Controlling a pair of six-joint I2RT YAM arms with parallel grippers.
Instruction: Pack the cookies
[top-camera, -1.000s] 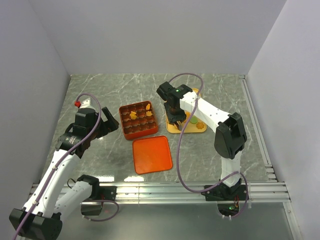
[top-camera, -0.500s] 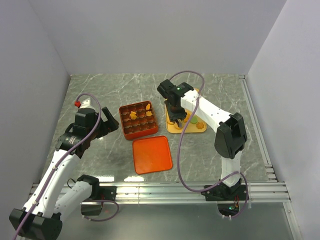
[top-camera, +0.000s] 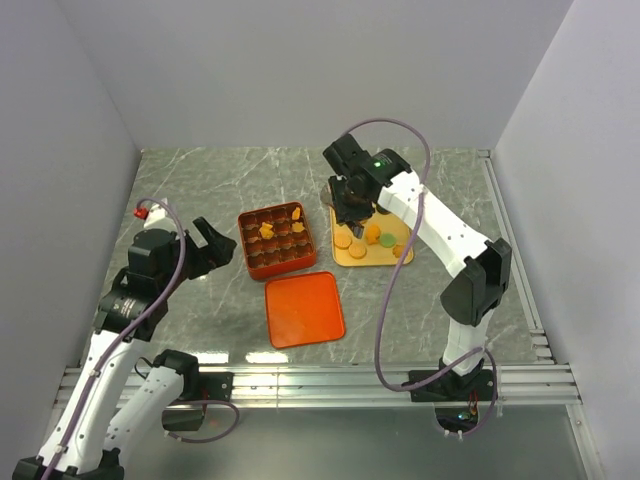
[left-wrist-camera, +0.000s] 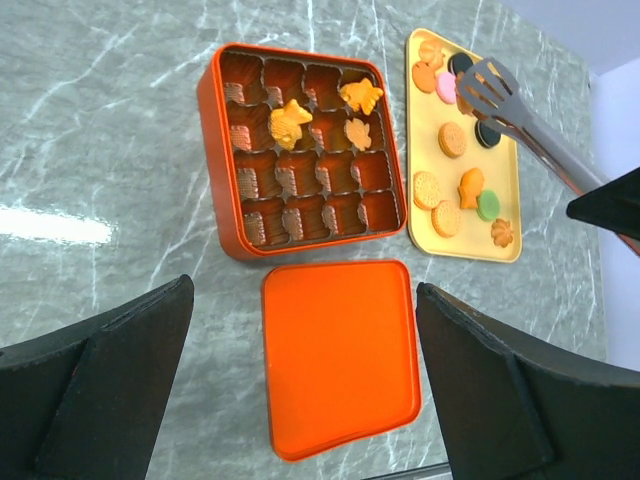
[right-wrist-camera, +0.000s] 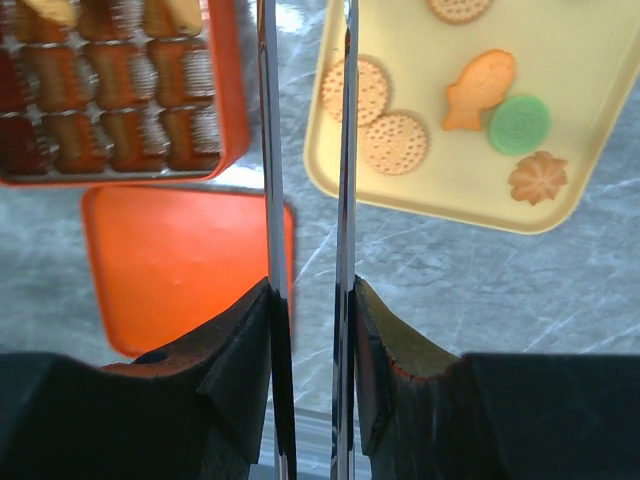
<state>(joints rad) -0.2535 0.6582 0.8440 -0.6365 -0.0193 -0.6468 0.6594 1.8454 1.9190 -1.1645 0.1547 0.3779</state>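
Observation:
Several cookies (left-wrist-camera: 452, 139) lie on a yellow tray (left-wrist-camera: 505, 252), also in the right wrist view as cookies (right-wrist-camera: 393, 143) and from above as cookies (top-camera: 372, 238). Three tan cookies (left-wrist-camera: 290, 118) sit in cells of the orange-red gridded box (top-camera: 248, 238). My right gripper (top-camera: 350, 208) (right-wrist-camera: 310, 290) is shut on metal tongs (right-wrist-camera: 270, 150), whose flat slotted end (left-wrist-camera: 490, 85) hovers over the tray's far part. I cannot tell whether the tongs hold a cookie. My left gripper (top-camera: 212, 246) (left-wrist-camera: 303, 292) is open, left of the box, with nothing in it.
The flat orange-red lid (top-camera: 304, 309) (left-wrist-camera: 340, 360) lies on the marble table in front of the box. White walls close in the table on three sides, and a metal rail (top-camera: 320, 380) runs along the near edge.
My right gripper has risen and drawn back with the tongs toward the tray's far end, uncovering the cookies. The left wrist has shifted a little left.

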